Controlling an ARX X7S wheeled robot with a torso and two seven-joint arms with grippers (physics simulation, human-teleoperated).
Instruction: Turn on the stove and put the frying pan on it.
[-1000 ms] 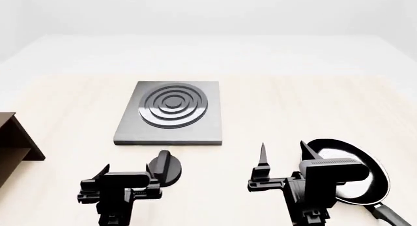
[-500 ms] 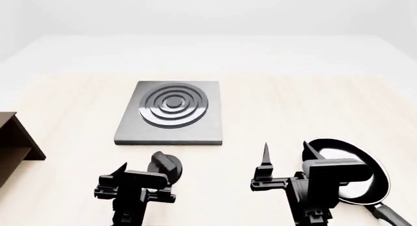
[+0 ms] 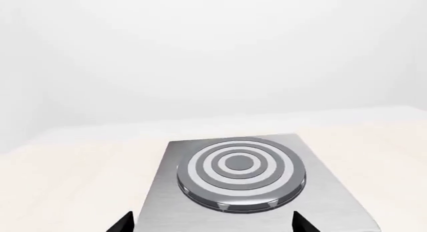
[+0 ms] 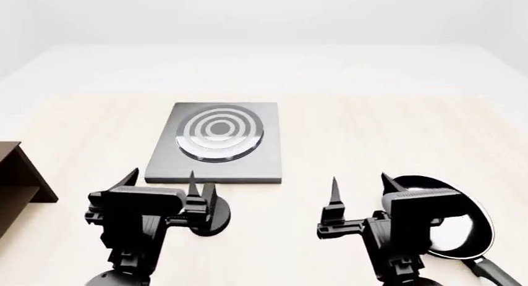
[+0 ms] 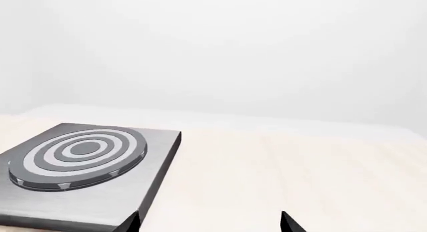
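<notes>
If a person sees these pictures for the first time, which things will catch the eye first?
First comes the stove, a grey square plate with a ringed burner, lying mid-table ahead of both arms. Next is the glossy black frying pan at near right, partly behind the open right pincer. The open left pincer hovers by the round black knob, in front of the stove.

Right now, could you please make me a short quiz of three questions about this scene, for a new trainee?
1. True or false: the frying pan already sits on the stove.
2. What stands closest to the left gripper? A) the knob B) the brown shelf C) the frying pan
3. Fill in: both grippers have their jaws ____.

Key:
1. False. It lies on the table by the right gripper, apart from the stove.
2. A
3. open
</notes>
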